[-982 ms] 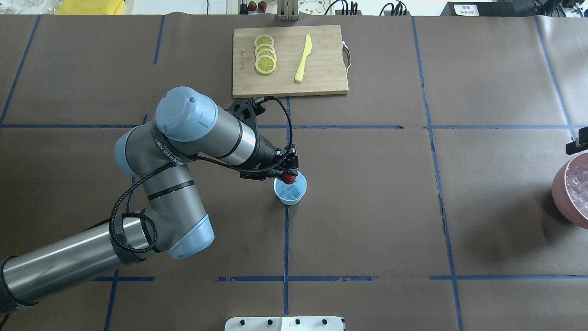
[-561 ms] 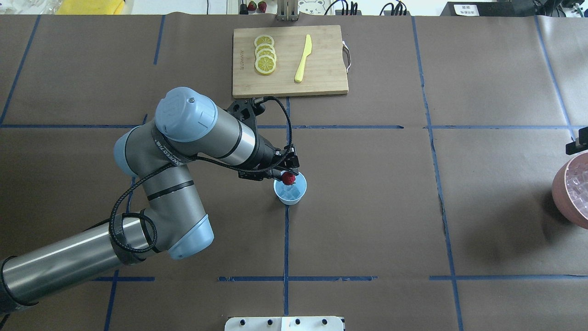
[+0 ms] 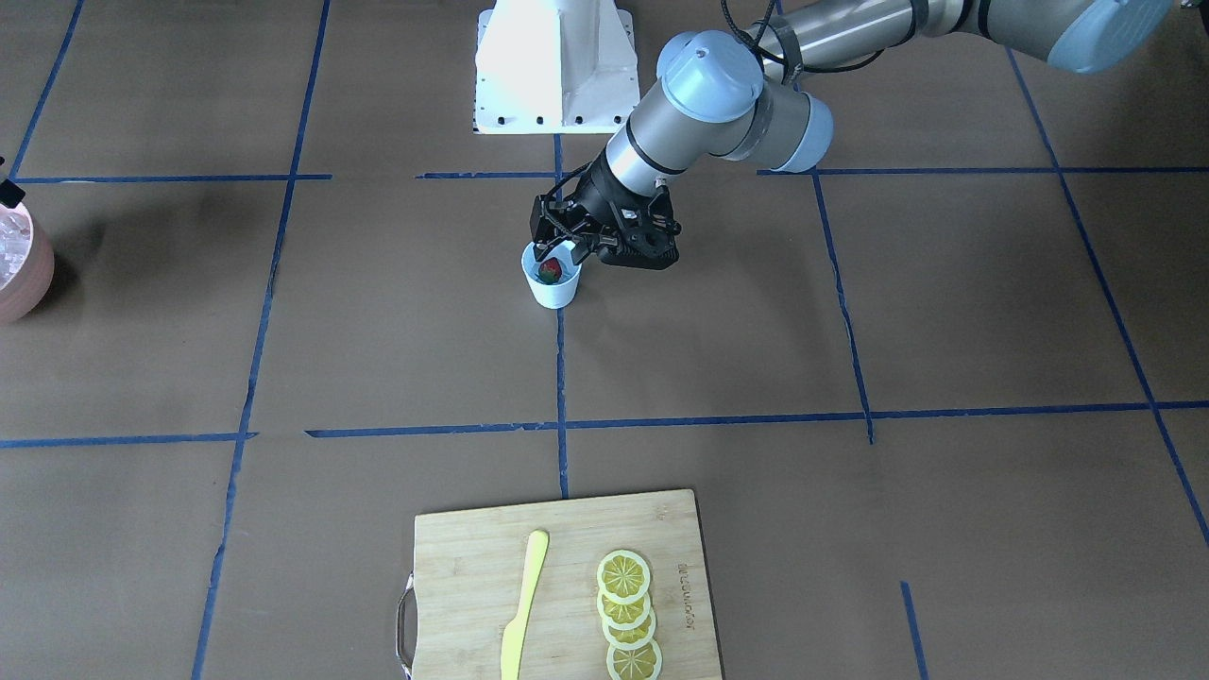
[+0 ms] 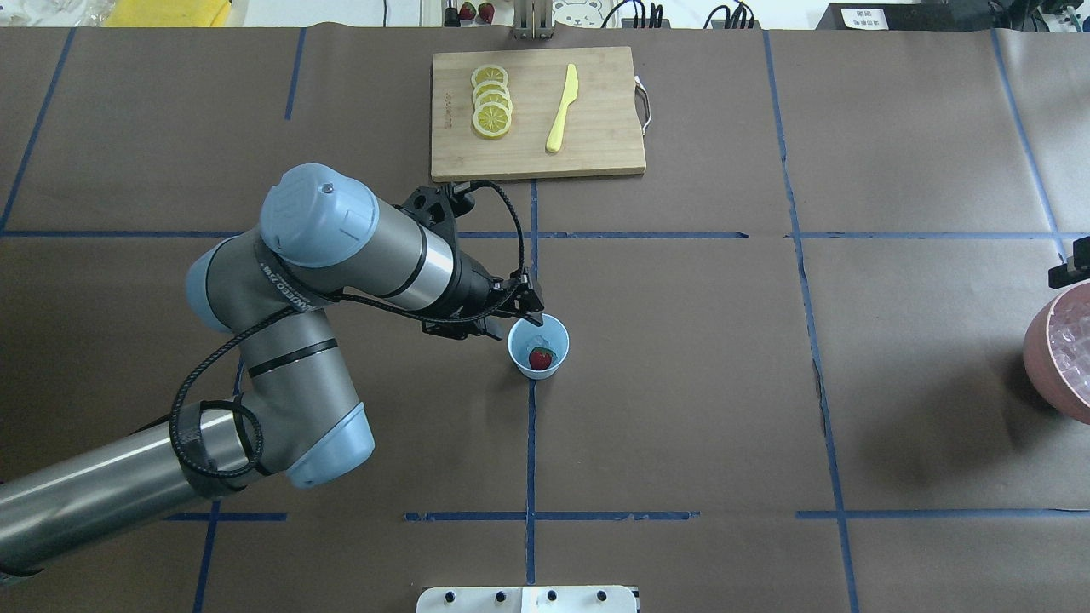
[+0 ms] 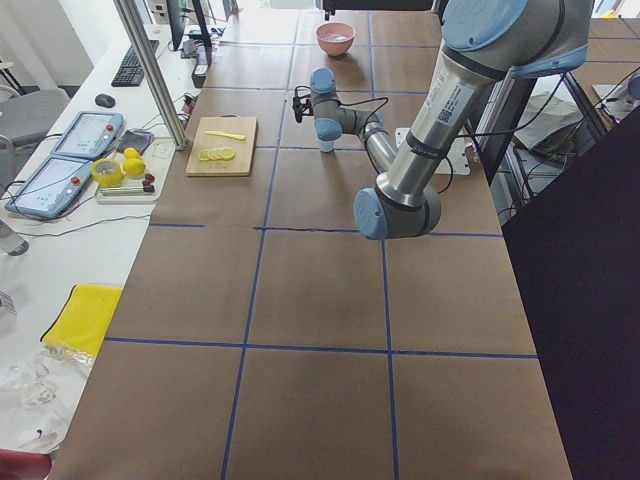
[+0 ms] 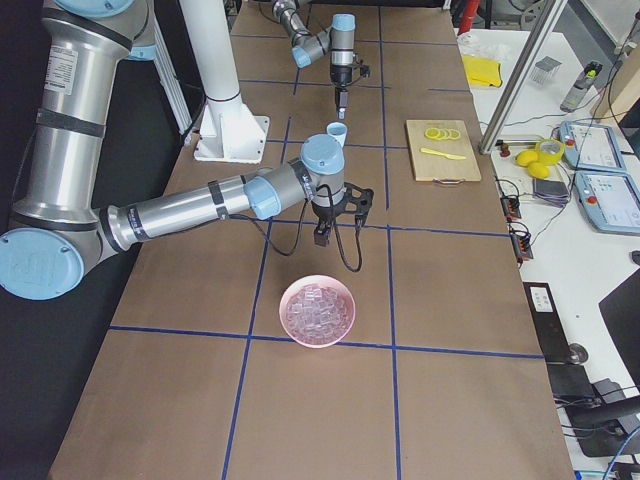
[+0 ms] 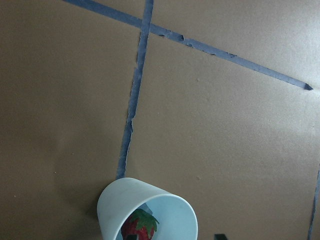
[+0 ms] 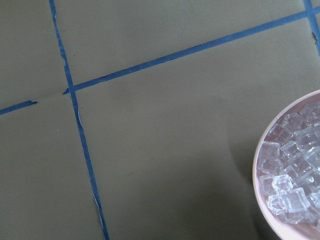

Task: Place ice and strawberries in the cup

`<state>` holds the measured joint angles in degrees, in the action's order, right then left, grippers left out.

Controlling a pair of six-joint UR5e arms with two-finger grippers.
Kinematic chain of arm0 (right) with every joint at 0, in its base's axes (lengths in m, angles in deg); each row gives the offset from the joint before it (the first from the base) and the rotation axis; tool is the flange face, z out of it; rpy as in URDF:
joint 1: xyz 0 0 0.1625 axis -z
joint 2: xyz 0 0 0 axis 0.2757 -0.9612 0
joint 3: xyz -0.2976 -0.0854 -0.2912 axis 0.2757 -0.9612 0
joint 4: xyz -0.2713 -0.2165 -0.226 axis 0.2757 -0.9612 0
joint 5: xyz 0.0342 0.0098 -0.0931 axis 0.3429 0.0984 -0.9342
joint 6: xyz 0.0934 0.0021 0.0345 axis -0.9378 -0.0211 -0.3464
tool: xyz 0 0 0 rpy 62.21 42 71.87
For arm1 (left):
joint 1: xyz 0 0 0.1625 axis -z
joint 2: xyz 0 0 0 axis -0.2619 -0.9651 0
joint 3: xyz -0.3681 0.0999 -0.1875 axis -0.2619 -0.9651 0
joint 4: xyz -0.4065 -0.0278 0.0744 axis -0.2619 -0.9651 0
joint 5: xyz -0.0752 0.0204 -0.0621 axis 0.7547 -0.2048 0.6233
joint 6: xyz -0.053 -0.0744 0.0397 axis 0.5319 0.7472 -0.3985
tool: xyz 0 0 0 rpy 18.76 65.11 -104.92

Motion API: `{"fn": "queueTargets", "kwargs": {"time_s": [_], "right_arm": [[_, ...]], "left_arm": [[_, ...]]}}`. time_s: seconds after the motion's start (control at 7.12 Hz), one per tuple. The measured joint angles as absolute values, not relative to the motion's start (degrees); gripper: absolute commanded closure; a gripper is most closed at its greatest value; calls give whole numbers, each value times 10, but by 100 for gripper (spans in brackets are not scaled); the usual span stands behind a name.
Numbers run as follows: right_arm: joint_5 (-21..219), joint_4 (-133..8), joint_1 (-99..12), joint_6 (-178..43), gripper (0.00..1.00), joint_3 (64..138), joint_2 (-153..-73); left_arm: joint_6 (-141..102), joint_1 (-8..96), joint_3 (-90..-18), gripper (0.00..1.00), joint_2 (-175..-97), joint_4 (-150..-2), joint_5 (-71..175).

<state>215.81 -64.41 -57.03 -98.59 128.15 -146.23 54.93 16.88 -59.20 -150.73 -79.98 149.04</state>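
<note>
The light-blue cup (image 4: 514, 351) stands mid-table on a blue tape line. The red strawberry (image 4: 540, 358) lies inside it, green top showing, also in the front view (image 3: 551, 272) and the left wrist view (image 7: 140, 227). A pale ice cube seems to lie beside it in the cup. My left gripper (image 4: 524, 310) is open and empty, just above the cup's rim on its far-left side. More ice (image 8: 295, 185) fills the pink bowl (image 4: 1043, 358) at the table's right edge. My right gripper (image 6: 322, 236) hovers next to the bowl; I cannot tell whether it is open or shut.
A wooden cutting board (image 4: 596, 111) at the far side holds several lemon slices (image 4: 491, 102) and a yellow knife (image 4: 562, 109). The robot's white base (image 3: 553, 66) is at the near edge. Blue tape lines cross the brown table cover.
The strawberry has left my left gripper's fingers and now lies in the cup. The left arm has drawn back a little to the left.
</note>
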Motion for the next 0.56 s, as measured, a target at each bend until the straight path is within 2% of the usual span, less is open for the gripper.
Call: {"fn": "queueTargets", "kwargs": {"time_s": [0.42, 0.56], "right_arm": [[2182, -656, -614, -904, 0, 1268, -1474], [2182, -687, -639, -833, 0, 1261, -1477]], "left_arm": [[415, 259, -756, 40, -1387, -649, 1575], [319, 315, -800, 40, -1316, -615, 1610]]}}
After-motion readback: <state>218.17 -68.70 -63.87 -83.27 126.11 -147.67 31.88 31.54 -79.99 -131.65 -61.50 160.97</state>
